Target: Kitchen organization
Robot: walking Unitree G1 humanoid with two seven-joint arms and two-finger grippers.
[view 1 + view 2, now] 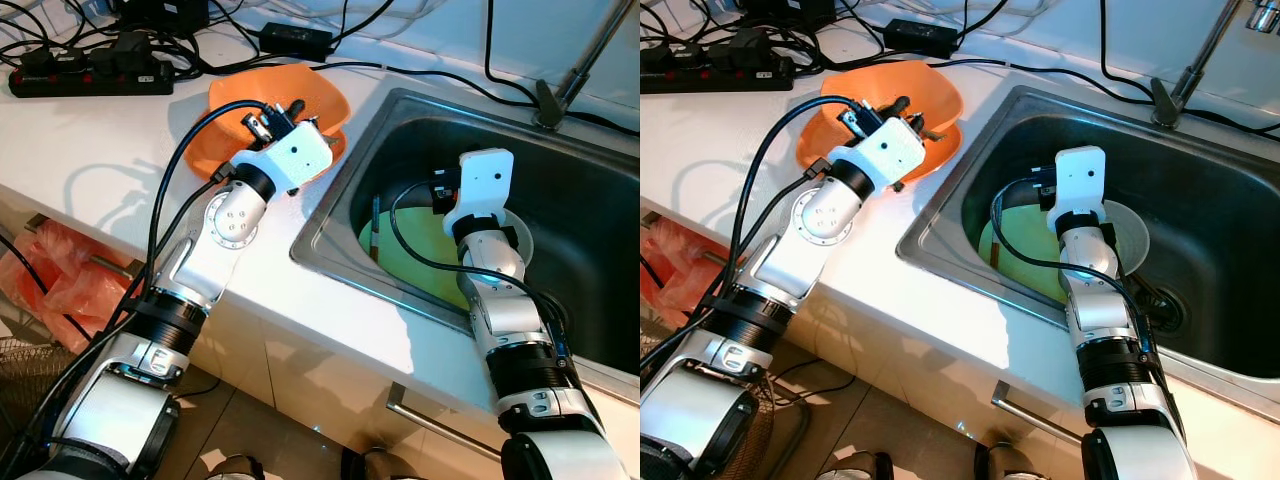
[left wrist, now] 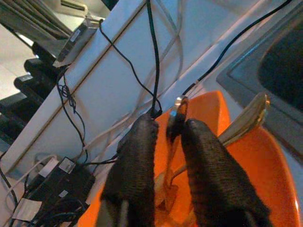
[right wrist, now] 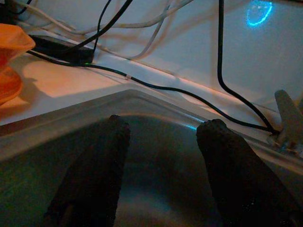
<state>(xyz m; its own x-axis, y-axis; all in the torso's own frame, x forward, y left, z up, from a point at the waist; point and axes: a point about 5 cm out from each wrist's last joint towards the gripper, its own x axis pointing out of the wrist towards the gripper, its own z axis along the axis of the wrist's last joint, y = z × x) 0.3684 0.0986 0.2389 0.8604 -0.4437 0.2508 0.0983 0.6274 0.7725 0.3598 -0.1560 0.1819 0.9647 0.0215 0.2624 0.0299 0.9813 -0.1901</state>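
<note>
We see a white countertop (image 1: 90, 140) running across the upper left, with a black power strip (image 1: 90, 78) and tangled cables along its far edge. An orange bowl (image 1: 275, 115) sits at upper centre, just beside the steel sink (image 1: 560, 190) that takes up the right side. Our left gripper (image 1: 272, 115) reaches over the bowl. Our right arm (image 1: 490, 260) extends into the sink above a pale green plate (image 1: 420, 245) and a white plate (image 1: 518, 235). An orange bag (image 1: 55, 275) lies at lower left.

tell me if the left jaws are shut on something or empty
Not shut, but open around a utensil. In the left wrist view the left gripper has a thin metal utensil handle between its two black fingers, above the orange bowl.
</note>
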